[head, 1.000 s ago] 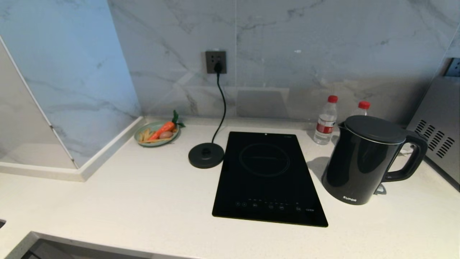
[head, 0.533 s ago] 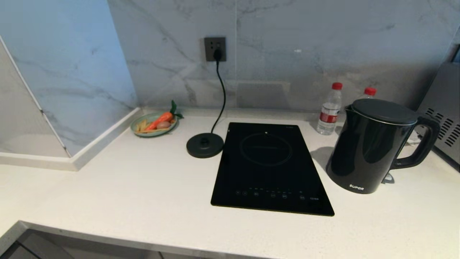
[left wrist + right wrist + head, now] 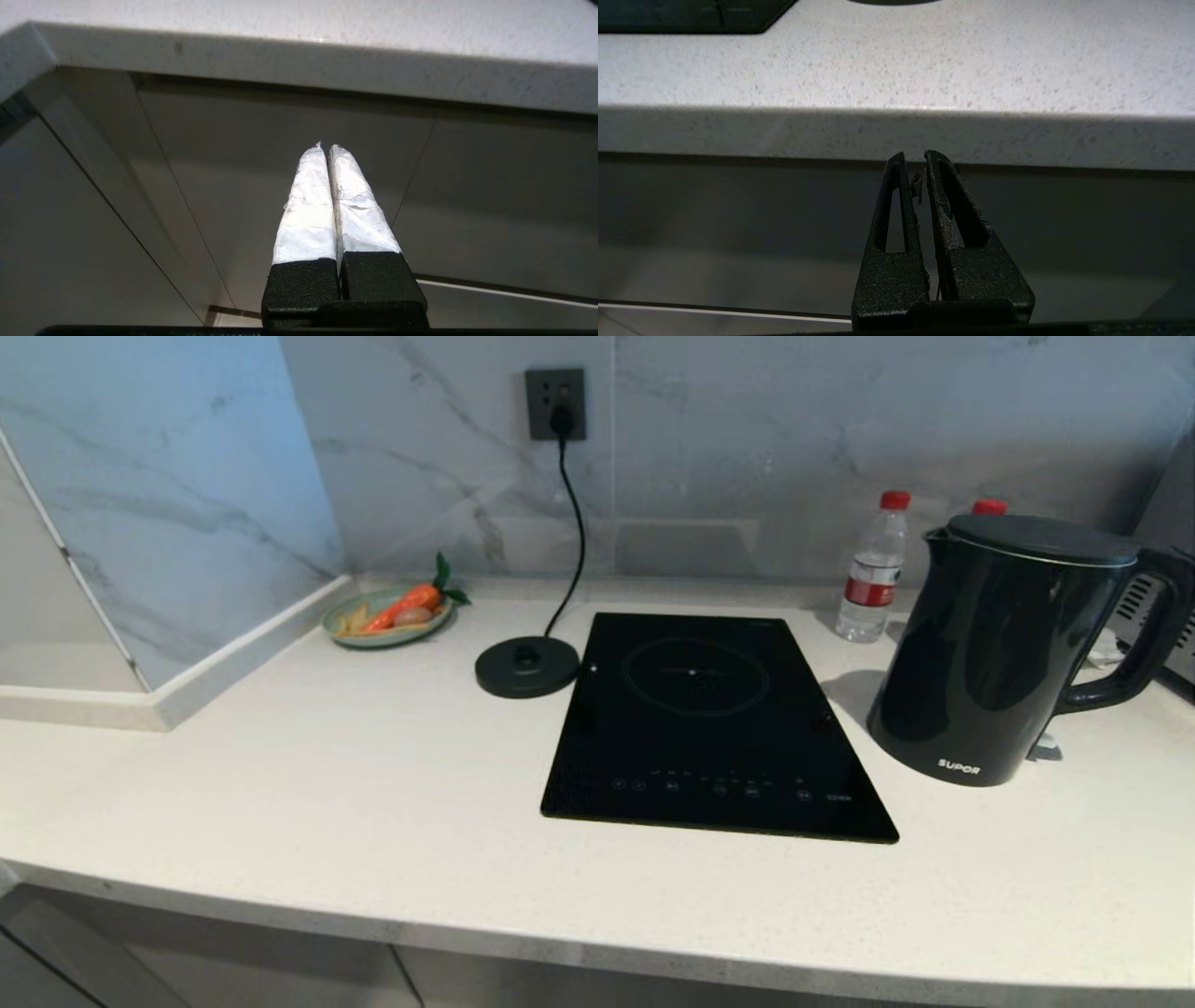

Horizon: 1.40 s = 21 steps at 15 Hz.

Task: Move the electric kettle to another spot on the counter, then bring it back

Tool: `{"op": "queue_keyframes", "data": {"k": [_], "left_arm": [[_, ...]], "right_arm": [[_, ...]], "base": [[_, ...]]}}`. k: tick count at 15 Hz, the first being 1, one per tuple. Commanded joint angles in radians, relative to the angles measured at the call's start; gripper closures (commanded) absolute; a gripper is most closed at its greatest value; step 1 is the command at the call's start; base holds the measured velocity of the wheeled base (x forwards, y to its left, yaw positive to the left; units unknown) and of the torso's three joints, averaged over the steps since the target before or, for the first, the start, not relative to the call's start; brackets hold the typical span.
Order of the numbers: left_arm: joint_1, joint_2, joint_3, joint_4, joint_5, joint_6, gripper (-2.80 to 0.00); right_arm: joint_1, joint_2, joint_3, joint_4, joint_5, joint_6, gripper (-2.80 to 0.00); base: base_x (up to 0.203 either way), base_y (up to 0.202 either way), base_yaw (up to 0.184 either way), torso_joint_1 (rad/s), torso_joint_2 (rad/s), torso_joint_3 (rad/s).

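Both claws hang below the front edge of the desk (image 3: 373, 821), out of the head view. The left claw (image 3: 325, 145), its fingers wrapped in white tape, is pressed fully together and holds nothing; it faces grey cabinet fronts (image 3: 280, 154) under the overhang. The right claw (image 3: 914, 156), bare black with slotted fingers, is all but closed, only a hairline gap between the tips, and it too is empty, sitting just under the desk's rounded speckled lip. On the white desk above, nearest the front, lies the flat black cooktop (image 3: 709, 719), with a row of small white control icons and a short word along its near edge that is too small to read. To its right, well apart from both claws and on the robot's right side, stands the electric kettle (image 3: 999, 644), upright on the desk and off its base: a tall, glossy black jug that narrows toward the top, with a flat black lid, a small spout toward the left and a loop handle pointing right. White letters near its bottom read "SUPOR". Left of the cooktop rests the round black base disc (image 3: 527, 665), its cord (image 3: 571, 532) running up to a grey wall socket (image 3: 555, 403). Behind the kettle stand two water bottles (image 3: 873, 569) with red caps and red labels whose print is illegible. In the far left corner sits a green plate (image 3: 385, 616) with a carrot and other food.
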Motion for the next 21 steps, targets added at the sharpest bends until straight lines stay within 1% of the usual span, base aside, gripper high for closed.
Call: {"op": "queue_keyframes", "data": {"k": [1, 5, 7, 21], "left_arm": [[0.000, 0.000, 0.000, 0.001, 0.001, 0.000, 0.00], [0.000, 0.001, 0.000, 0.001, 0.001, 0.000, 0.00], [0.000, 0.000, 0.000, 0.001, 0.001, 0.000, 0.00], [0.000, 0.001, 0.000, 0.001, 0.001, -0.003, 0.00]], "right_arm": [[0.000, 0.000, 0.000, 0.000, 0.001, 0.000, 0.00], [0.000, -0.002, 0.000, 0.000, 0.001, -0.002, 0.00], [0.000, -0.002, 0.000, 0.000, 0.001, -0.003, 0.00], [0.000, -0.002, 0.000, -0.009, 0.001, -0.005, 0.00]], "base": [[0.000, 0.000, 0.000, -0.114, 0.49, 0.383], [0.000, 0.000, 0.000, -0.086, 0.47, 0.372], [0.000, 0.000, 0.000, -0.029, 0.18, 0.153], [0.000, 0.000, 0.000, -0.001, 0.01, 0.009]]}}
